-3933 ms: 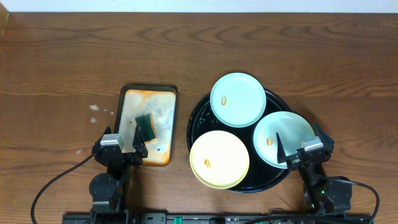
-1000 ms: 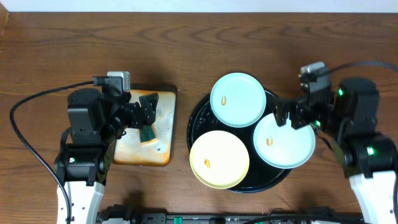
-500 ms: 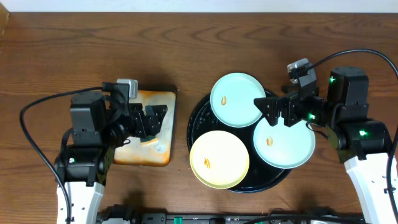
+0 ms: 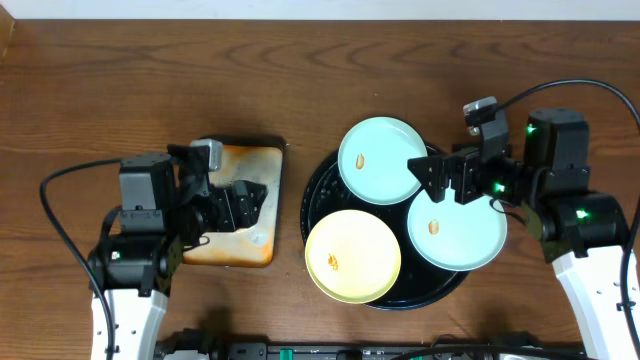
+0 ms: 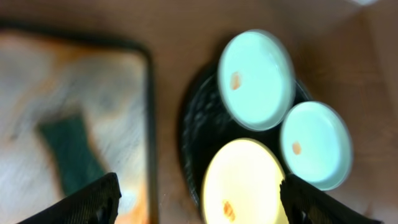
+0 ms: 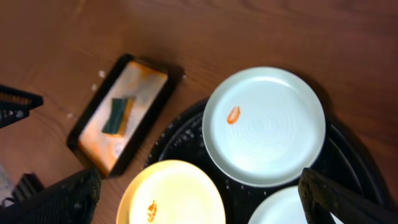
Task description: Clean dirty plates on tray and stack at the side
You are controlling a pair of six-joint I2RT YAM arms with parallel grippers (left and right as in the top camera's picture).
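Observation:
Three plates lie on the round black tray (image 4: pixel 318 195): a mint one (image 4: pixel 383 160) at the back, a mint one (image 4: pixel 457 225) at the right, a yellow one (image 4: pixel 352 256) in front. Each carries an orange speck. My right gripper (image 4: pixel 437 178) hovers open between the two mint plates and holds nothing. In the right wrist view the back mint plate (image 6: pixel 264 124) and yellow plate (image 6: pixel 171 196) lie below my open right gripper (image 6: pixel 202 199). My left gripper (image 4: pixel 243 200) hangs open and empty over the stained tray. The left wrist view is blurred, with the yellow plate (image 5: pixel 242 180) between its fingers.
A rectangular orange-stained tray (image 4: pixel 262 160) lies left of the black tray, with a dark green sponge (image 5: pixel 71 152) on it. Bare wood table (image 4: pixel 150 90) spreads behind and to both sides. Arm cables trail near the front corners.
My right gripper has swung left over the gap between the mint plates. The left arm has shifted toward the back, over the stained tray. Both grippers stayed open.

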